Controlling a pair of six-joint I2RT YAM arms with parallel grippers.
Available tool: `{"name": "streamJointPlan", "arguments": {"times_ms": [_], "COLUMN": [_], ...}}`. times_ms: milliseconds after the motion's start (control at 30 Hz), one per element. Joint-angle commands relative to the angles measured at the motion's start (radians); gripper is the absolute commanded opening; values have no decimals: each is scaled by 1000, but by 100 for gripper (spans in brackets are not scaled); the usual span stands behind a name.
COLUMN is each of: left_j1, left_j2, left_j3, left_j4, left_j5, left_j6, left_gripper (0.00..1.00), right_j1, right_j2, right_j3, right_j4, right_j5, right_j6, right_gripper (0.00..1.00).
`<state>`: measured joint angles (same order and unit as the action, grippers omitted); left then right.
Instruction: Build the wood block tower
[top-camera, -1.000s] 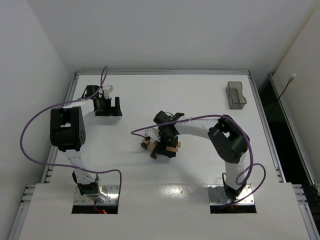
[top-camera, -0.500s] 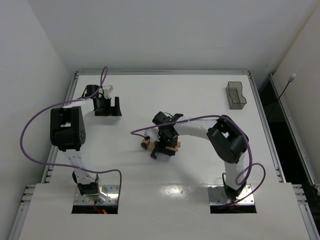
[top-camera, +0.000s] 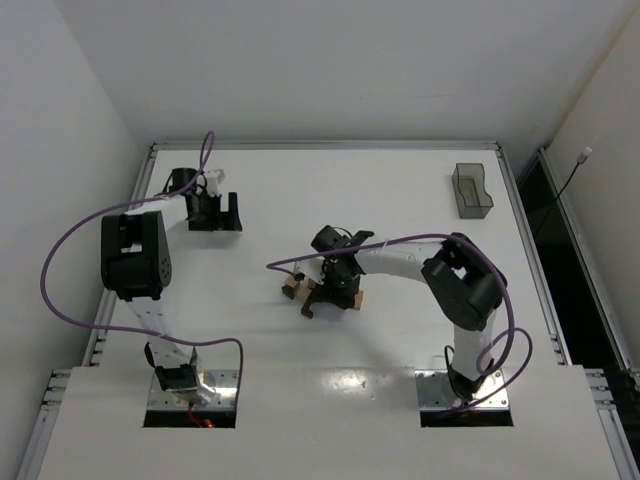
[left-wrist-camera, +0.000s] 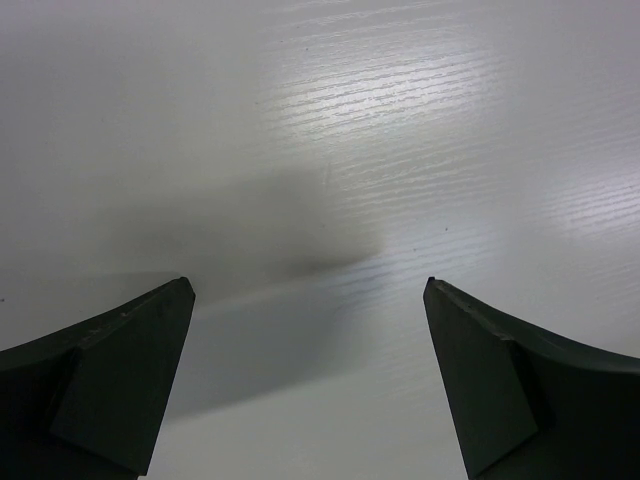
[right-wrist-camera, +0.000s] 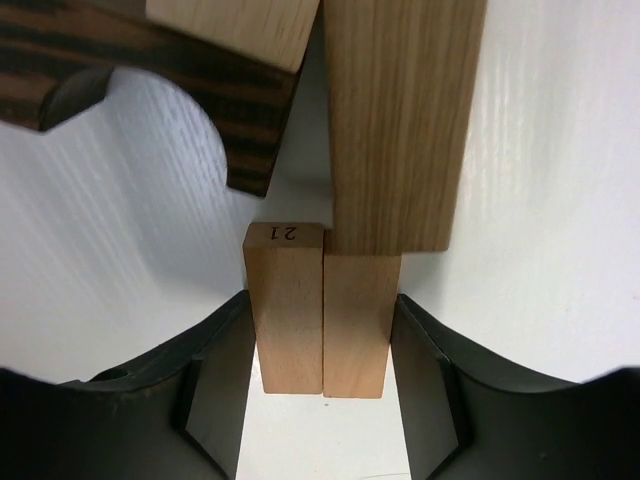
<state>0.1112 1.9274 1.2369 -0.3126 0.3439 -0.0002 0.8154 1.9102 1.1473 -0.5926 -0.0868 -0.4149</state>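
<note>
Short blocks: you've got a pair of short tan blocks (right-wrist-camera: 322, 310) lying side by side with their long faces touching. The left one in the wrist view is stamped "21".
Right gripper: your right gripper (right-wrist-camera: 320, 300) is clamped on that pair, one finger pressed against each outer side, low over the table (top-camera: 400, 190).
Long block: a long tan block (right-wrist-camera: 400, 120) runs away from the gripper. Its near end meets the unmarked short block, but you can't tell whether it rests on it or butts against it.
Arch piece: a dark brown arch piece (right-wrist-camera: 150, 80) sits just left of the long block in the wrist view. Another tan block (right-wrist-camera: 235, 25) lies against its far side, cut off by the frame edge.
Location: from overhead, the wood blocks (top-camera: 293, 287) cluster around mid-table, a little left of centre and partly hidden under the right gripper.
Left gripper: your left gripper (top-camera: 215, 213) is at the far left of the table, well apart from the blocks. Its fingers are spread wide with only bare table between them.
Tray: a grey tray (top-camera: 471, 190) stands near the far right corner, well apart from everything.
</note>
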Motion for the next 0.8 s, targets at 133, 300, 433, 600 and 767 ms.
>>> {"name": "streamJointPlan", "arguments": {"times_ms": [133, 300, 433, 600, 767], "left_j1": [16, 16, 16, 16, 16], "left_j2": [18, 18, 18, 7, 7], "left_j3": [24, 24, 24, 24, 24], "left_j4": [0, 0, 0, 0, 0], "left_j5": [10, 10, 10, -19, -19], "left_j6": [6, -3, -3, 6, 6], "left_gripper": [100, 100, 100, 100, 100], "right_j1": [-24, -77, -168, -228, -257], "right_j2": [-6, 22, 125, 201, 248], "right_j3": [-161, -104, 34, 178, 281], "right_j4": [-52, -94, -159, -184, -184], "right_j5": [13, -51, -151, -186, -110], "right_j6": [-15, 79, 171, 261, 341], "right_gripper": [34, 22, 20, 7, 0]}}
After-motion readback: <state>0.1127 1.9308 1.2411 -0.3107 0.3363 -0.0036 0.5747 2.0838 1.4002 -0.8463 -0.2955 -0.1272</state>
